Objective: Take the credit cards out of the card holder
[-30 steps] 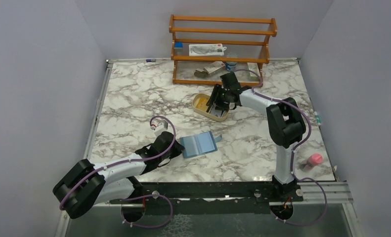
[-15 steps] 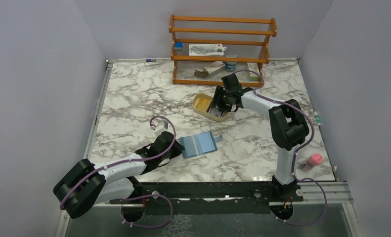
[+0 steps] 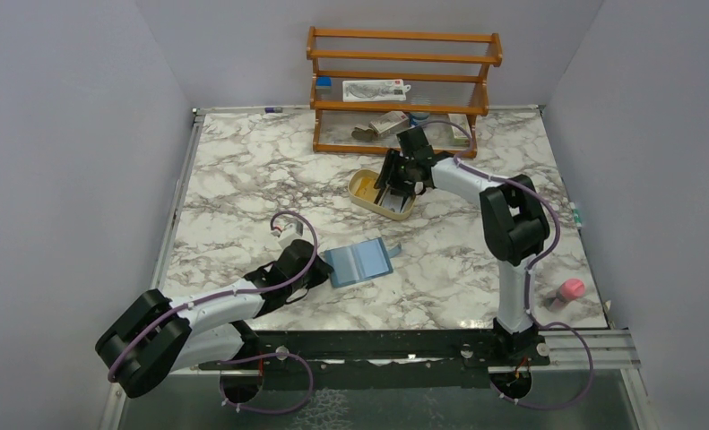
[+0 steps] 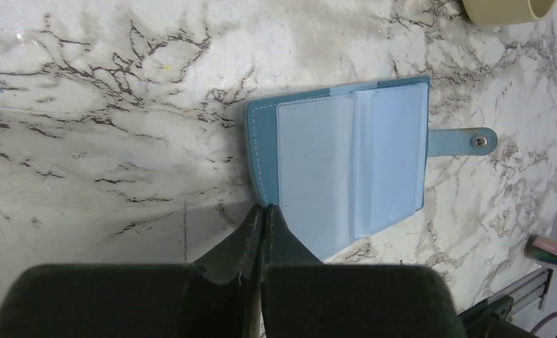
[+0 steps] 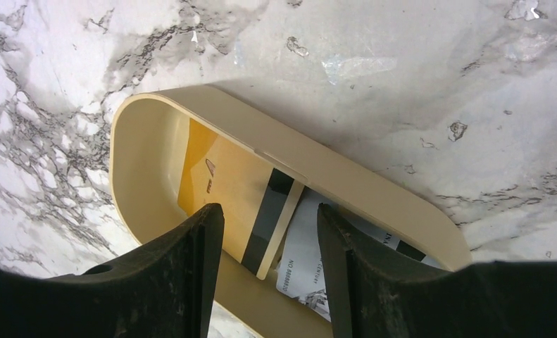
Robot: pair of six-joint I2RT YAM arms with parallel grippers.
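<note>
The open card holder (image 3: 360, 262) lies flat mid-table, its near-left corner pinned by the closed left gripper (image 4: 263, 211) — long axis across. The credit cards (image 5: 289, 236) lie in a tan tray (image 5: 374, 190) (right gripper (image 5: 270, 222) hangs part-open, empty, above).
</note>
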